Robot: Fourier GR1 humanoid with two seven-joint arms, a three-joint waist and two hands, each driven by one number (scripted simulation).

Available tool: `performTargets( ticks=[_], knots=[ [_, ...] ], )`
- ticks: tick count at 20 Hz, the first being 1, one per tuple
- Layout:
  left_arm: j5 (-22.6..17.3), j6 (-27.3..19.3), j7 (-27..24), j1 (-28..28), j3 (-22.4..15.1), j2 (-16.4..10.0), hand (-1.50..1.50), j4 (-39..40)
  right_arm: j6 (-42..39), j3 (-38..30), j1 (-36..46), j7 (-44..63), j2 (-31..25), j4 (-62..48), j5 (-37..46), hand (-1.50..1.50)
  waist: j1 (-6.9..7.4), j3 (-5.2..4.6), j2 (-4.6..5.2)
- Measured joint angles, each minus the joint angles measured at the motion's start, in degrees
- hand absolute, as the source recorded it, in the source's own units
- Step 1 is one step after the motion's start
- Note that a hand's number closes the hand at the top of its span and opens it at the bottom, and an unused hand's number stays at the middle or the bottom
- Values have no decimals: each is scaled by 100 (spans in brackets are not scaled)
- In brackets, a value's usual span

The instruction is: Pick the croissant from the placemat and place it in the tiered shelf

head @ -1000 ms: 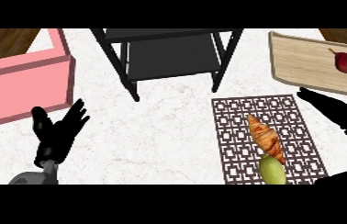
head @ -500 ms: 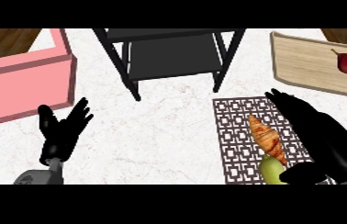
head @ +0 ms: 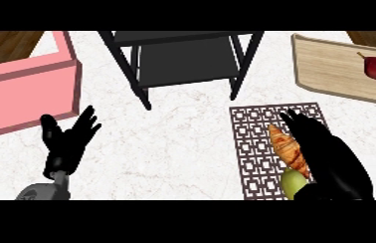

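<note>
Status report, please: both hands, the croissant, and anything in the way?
Left hand open, resting lower left. Right hand open, over placemat, beside croissant. Croissant on placemat, not grasped. Green item at its near end.

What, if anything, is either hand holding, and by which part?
Nothing. The right hand is open beside the croissant; the left hand rests open.

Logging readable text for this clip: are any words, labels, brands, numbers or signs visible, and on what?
None: no text shows on the placemat, croissant, tiered shelf, pink box or wooden board.
</note>
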State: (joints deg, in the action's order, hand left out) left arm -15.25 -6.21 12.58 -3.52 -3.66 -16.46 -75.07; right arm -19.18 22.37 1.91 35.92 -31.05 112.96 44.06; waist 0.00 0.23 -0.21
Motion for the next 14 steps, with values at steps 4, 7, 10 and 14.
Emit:
performTargets(
  ticks=[4, 7, 10, 14],
  knots=[
    [61, 60, 69, 59, 73, 43, 0, -130, 60, -5, -68, -36, 195, -103, 432, -150, -1, -6, 1],
    [136, 112, 105, 84, 144, 103, 0, -147, 90, -86, -146, -214, 327, -217, 684, -150, 0, -8, 4],
    [204, 156, 118, 93, 196, 149, 0, -168, 337, -86, -267, -467, 467, -500, 969, -150, 0, -5, 2],
    [275, 242, 177, 115, 270, 180, 0, -224, 452, -127, -138, -581, 745, -930, 1304, -150, 6, -11, 7]
  ],
)
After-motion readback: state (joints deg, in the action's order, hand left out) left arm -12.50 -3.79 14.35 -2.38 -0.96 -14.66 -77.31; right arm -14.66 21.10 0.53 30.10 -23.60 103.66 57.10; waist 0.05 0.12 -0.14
